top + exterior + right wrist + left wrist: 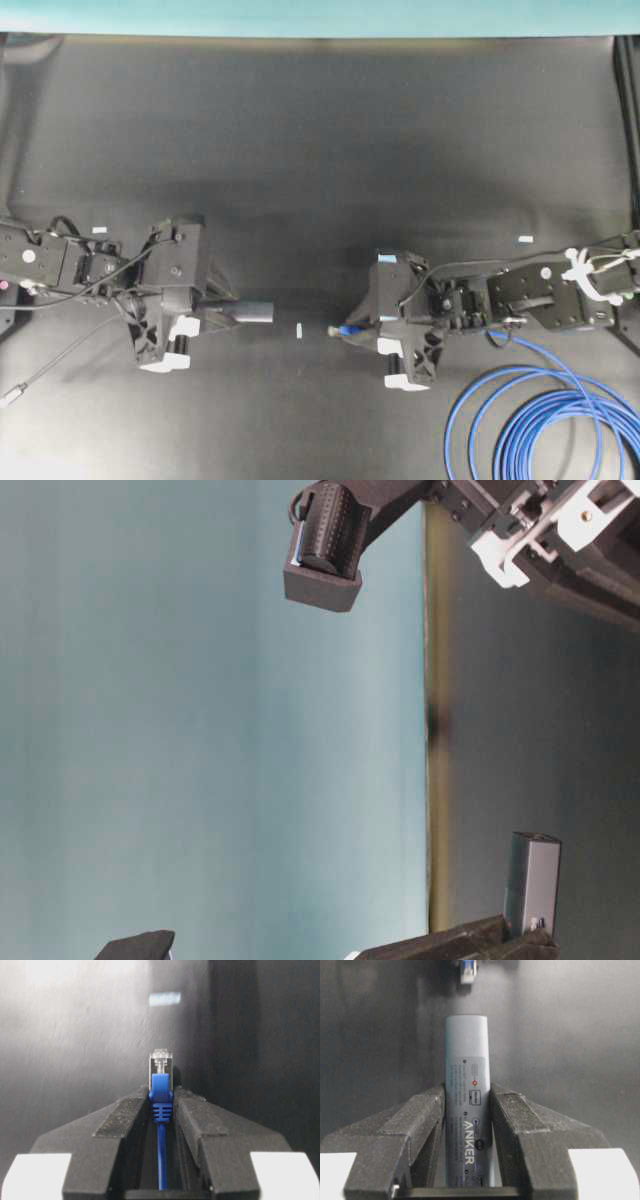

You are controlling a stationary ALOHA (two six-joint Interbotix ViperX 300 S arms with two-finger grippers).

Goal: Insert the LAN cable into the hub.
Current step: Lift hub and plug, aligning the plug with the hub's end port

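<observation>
My left gripper (226, 313) is shut on the hub (252, 312), a slim dark-grey bar that sticks out toward the right. In the left wrist view the hub (466, 1055) stands between the fingers (427, 1115) with its free end forward. My right gripper (362, 330) is shut on the blue boot of the LAN cable's plug (343, 330). In the right wrist view the clear plug (161, 1062) juts past the fingertips (125, 1110). Plug and hub face each other across a gap and do not touch. The plug shows at the top of the left wrist view (466, 972).
The blue cable's coiled loops (560, 420) lie at the front right, in front of the right arm. A small white tape mark (299, 330) sits on the black mat between hub and plug. A thin grey cord ends in a small silver plug (11, 394) at the far left.
</observation>
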